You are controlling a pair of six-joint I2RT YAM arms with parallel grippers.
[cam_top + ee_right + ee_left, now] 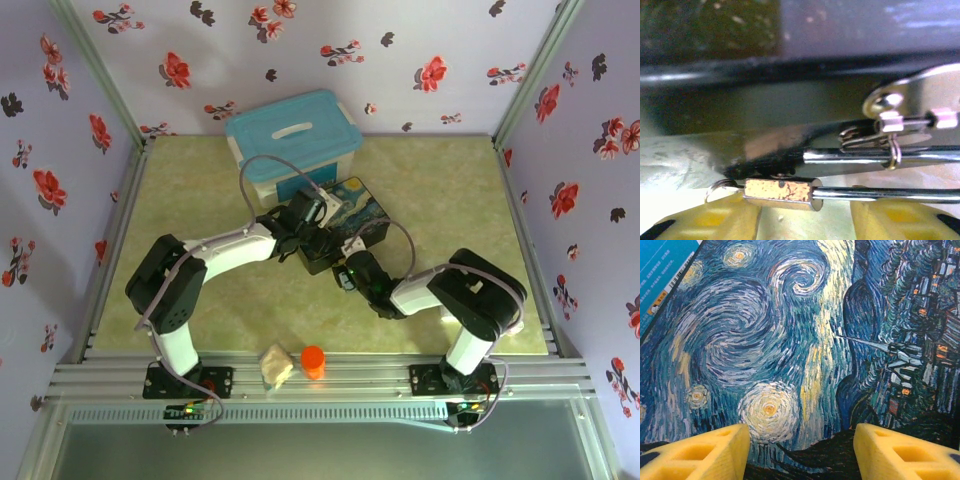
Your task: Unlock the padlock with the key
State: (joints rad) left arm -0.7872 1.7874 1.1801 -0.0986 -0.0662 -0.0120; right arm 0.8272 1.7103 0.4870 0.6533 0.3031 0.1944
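Left jaws sit part open and empty over the box (790, 340), right jaws part open and empty just by the padlock (780, 192) hooked on the clasp (910, 100), where a bump could swing it away.

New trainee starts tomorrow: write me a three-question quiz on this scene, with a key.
1. True or false: the left pincer is shut.
2. The painted box sits: A) nearer the arms than the blue-lidded bin; B) on top of it; C) behind it.
3. Which task item lies just beyond the right pincer?
Key: 1 false, it is open; 2 A; 3 the padlock.
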